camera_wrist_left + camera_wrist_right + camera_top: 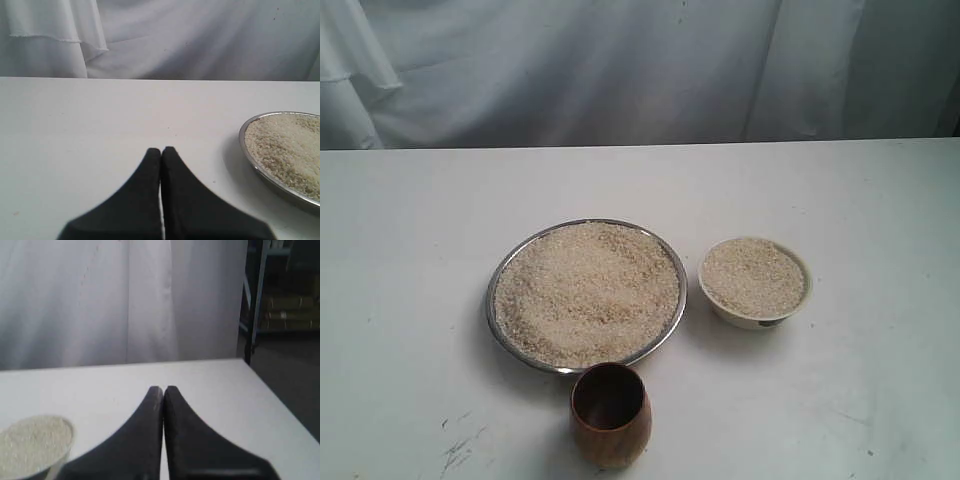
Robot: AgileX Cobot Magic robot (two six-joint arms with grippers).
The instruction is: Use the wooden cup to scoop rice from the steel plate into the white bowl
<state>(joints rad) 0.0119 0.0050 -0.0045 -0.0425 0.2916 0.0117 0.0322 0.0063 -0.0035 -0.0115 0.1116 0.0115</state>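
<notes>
Your stock at this moment:
- Steel plate (490, 292): mid-desk (410, 250), heaped with rice (585, 290).
- White bowl (748, 319): just beside the plate on its right, already filled with rice nearly to the rim.
- Wooden cup (610, 425): upright at the plate's near edge, unheld, with no rice visible inside.
- Left gripper (161, 150) and right gripper (163, 389): both closed on nothing, clear of the cup.

Judged status: no scoop is in hand, and you must take up the cup first. The bowl has little room left.
</notes>
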